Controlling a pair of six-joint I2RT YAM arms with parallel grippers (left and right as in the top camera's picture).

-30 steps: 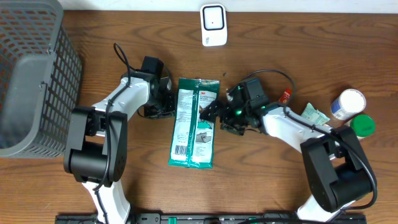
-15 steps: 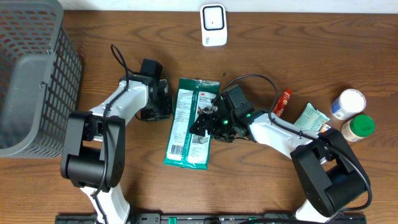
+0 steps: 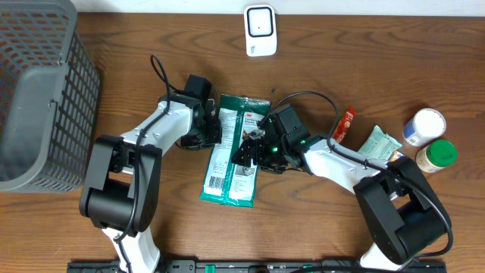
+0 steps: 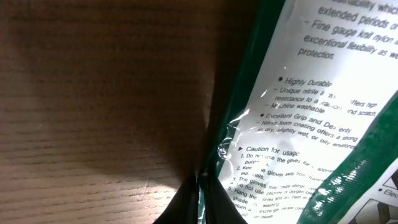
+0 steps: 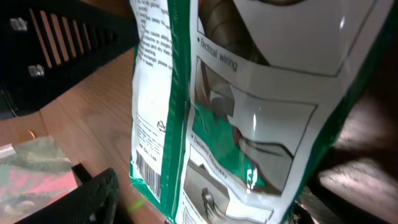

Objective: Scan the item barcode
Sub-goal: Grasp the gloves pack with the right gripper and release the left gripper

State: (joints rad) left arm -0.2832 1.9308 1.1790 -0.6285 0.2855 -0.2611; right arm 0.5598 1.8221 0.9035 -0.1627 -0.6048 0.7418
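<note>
Meeting at their tips, the left gripper's (image 3: 211,130) dark fingers (image 4: 180,210) stand together at the left edge of the green-and-white glove packet (image 3: 227,171). The crinkled rim of the film runs right down to the seam between them, but whether any of it is caught there cannot be told. Beside them in the left wrist view are bare wood and the packet's printed back, with its lines of care text.

The right gripper (image 3: 246,149) has its fingers apart. One dark finger (image 5: 93,199) shows low on the left of its wrist view, the other is a dark shape low on the right, and the packet fills the space between. Whether the pads press on the film cannot be told.

From above, the packet lies flat near the middle of the table (image 3: 341,68), long side running away from the robot, the two grippers at its upper half from either side. Its barcode (image 3: 218,182) faces up near the lower left corner, uncovered.

A white scanner (image 3: 259,30) stands at the far edge, well apart from the packet. A grey mesh basket (image 3: 38,83) sits on the far left. On the right lie a red sachet (image 3: 345,123), a small green pouch (image 3: 380,142), a white-capped bottle (image 3: 424,125) and a green-lidded jar (image 3: 439,154).
</note>
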